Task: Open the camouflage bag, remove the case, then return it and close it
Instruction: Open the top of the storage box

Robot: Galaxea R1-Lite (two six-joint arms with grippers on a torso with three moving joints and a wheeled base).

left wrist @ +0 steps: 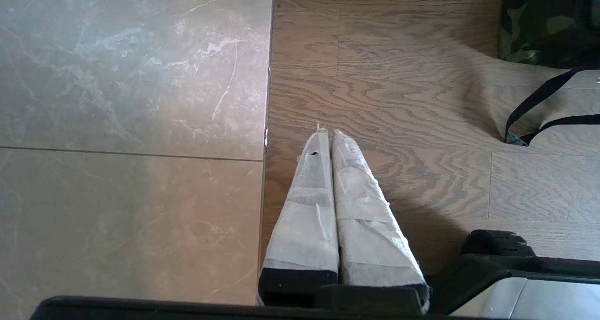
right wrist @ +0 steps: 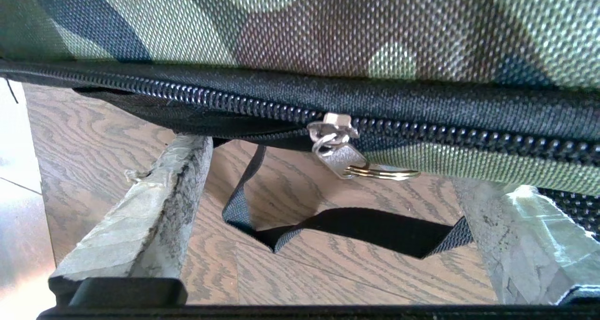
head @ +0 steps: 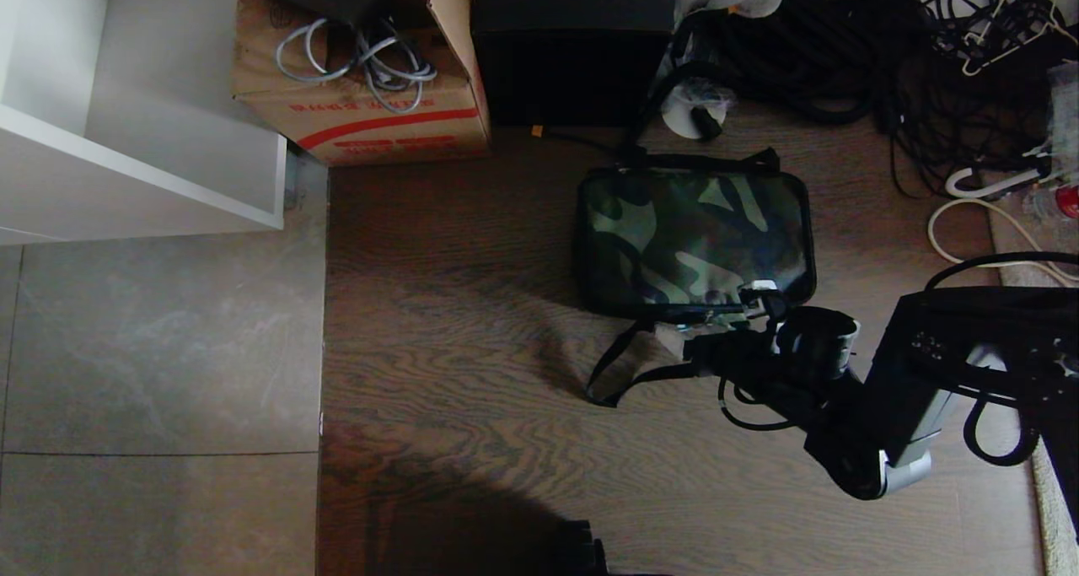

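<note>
The bag (head: pixel 695 239) is lying flat on the wood floor (head: pixel 455 306) right of the head view's centre, its camouflage face turned up and its zipper (right wrist: pixel 290 111) running along the lower edge. A black strap (head: pixel 620 374) is trailing from that edge down onto the floor. The right gripper (head: pixel 742 310) is reaching in from the lower right of the head view and sitting at the bag's lower right edge. In the right wrist view its taped fingers (right wrist: pixel 154 221) are standing wide apart, gripping nothing, with the metal zipper pull (right wrist: pixel 335 142) and its ring (right wrist: pixel 382 172) hanging between them, just past the tips. To one side of the pull the zipper is gaping slightly; to the other it is lying shut. The case is not showing. The left gripper (left wrist: pixel 328 132) is hanging over the floor, well apart from the bag, its fingers (left wrist: pixel 307 207) pressed together on nothing, beside the seam where wood is meeting grey tile (left wrist: pixel 131 123). A cardboard box (head: pixel 362 95) is standing at the upper left of the head view.
</note>
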